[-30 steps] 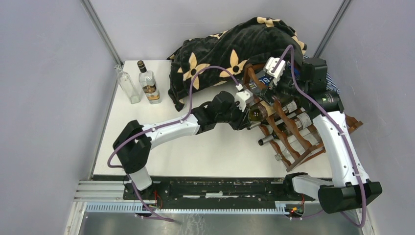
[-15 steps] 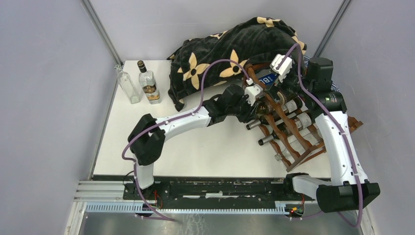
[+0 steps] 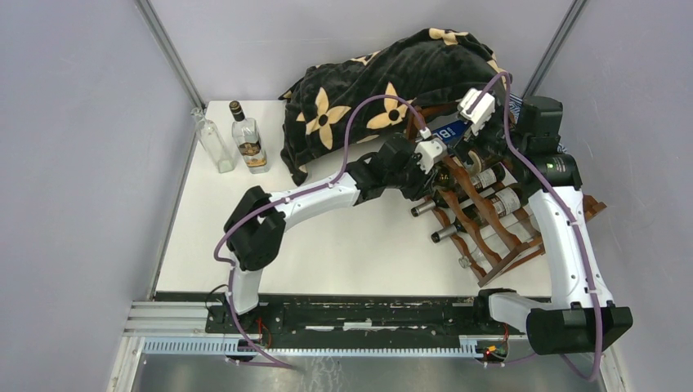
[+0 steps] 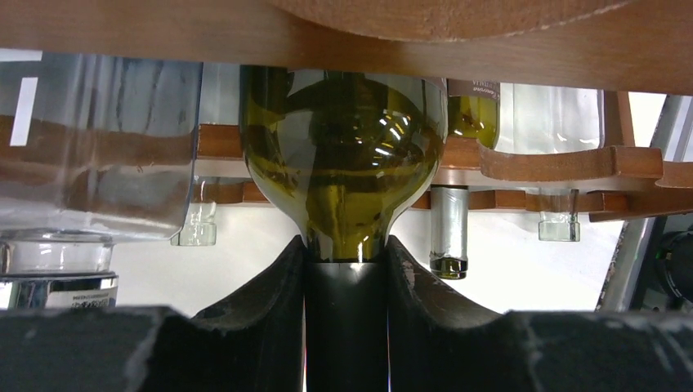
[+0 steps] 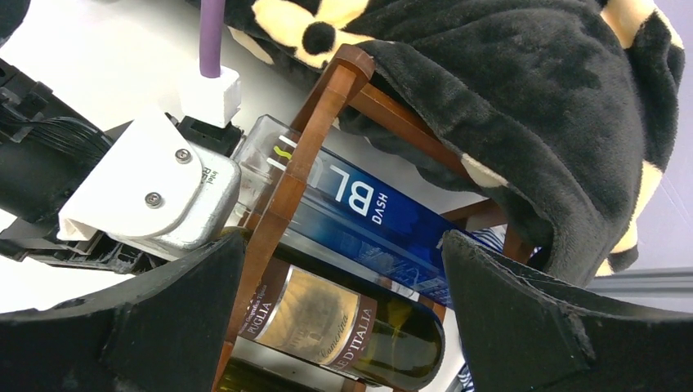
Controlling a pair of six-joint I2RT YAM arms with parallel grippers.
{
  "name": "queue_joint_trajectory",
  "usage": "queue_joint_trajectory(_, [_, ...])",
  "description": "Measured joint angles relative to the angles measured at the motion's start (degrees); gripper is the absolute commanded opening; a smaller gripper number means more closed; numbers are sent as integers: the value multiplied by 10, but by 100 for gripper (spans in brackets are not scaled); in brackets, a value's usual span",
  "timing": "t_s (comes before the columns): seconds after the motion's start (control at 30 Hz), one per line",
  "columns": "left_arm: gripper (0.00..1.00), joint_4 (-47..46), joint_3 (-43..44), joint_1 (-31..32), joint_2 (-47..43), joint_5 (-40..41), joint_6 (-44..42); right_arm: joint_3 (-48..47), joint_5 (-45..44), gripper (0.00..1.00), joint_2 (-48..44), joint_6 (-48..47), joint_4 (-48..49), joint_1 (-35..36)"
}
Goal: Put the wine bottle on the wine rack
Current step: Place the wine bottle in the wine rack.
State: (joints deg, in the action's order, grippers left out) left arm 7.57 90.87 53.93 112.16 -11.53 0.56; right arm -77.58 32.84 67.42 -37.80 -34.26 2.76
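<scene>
One green wine bottle (image 4: 343, 155) reaches into the wine rack (image 4: 564, 162) at the right edge of the surface, its long axis pointing straight away from the left jaws, which are closed narrowly on its neck, while the right jaws stand wide open and empty.

I read "BL" on the blue-labelled clear glass bottle (image 5: 384, 224) and "PUGLIA", "D'ITALIA" on the brown-gold label of the dark green glass wine bottle (image 5: 323, 317).

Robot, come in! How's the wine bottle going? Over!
Left gripper shut on wine bottle neck, body inside wine rack. Right gripper open, hovering. Blanket drapes rack's back.
</scene>
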Motion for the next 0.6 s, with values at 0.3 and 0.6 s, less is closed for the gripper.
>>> queue_joint_trajectory(0.3, [2,-6,15,3,19,-1,-19,6,-2,98,0,0,21,-5])
queue_joint_trajectory(0.6, [2,-12,21,3,26,1,-23,10,4,98,-1,1,33,-10])
